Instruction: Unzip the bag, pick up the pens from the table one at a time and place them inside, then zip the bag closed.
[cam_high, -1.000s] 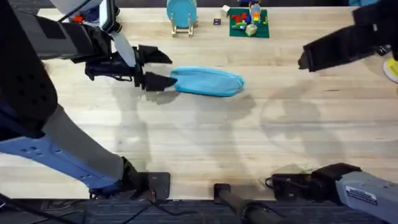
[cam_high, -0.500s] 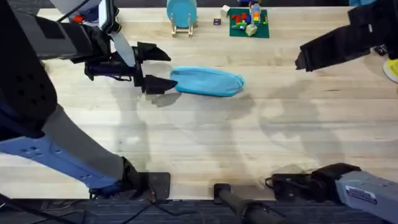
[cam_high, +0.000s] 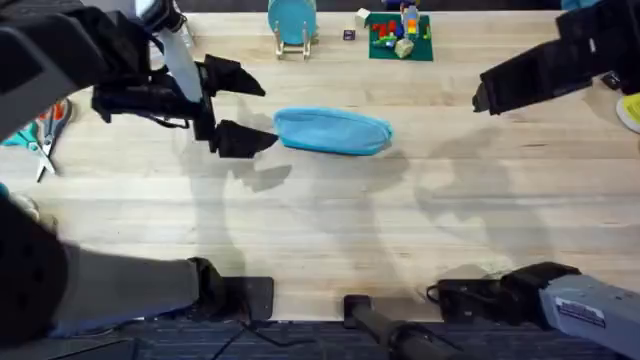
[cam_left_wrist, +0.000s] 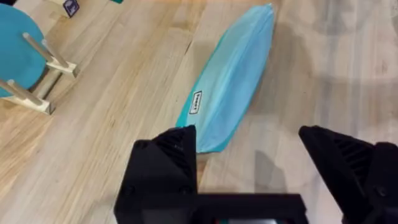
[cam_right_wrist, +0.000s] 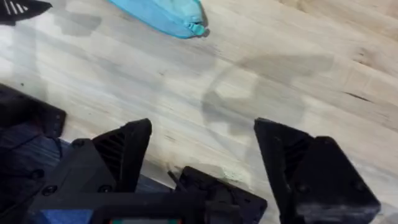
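The light-blue bag (cam_high: 332, 131) lies lengthwise on the table (cam_high: 330, 230), near the middle. My left gripper (cam_high: 264, 116) hovers open just off its left end, one finger on each side of the tip and touching nothing. From the left wrist, the bag (cam_left_wrist: 233, 74) runs away from the open gripper (cam_left_wrist: 245, 132), with a small white label on its side; I cannot make out its zipper. My right gripper (cam_high: 482, 96) hangs open and empty high over the far right. The right wrist view shows the gripper (cam_right_wrist: 202, 127) over bare wood, the bag's end (cam_right_wrist: 165, 15) far off. The pens are out of view.
A teal disc on a wooden stand (cam_high: 291, 22) and a green plate of toy bricks (cam_high: 400, 38) sit along the far edge. Orange- and teal-handled scissors (cam_high: 40, 135) lie at the far left. A yellow object (cam_high: 630, 110) pokes in at the right edge.
My left arm has lifted and drawn a little left, off the bag's end, uncovering the scissors. Its fingers stand wider apart. The right gripper crept slightly left.
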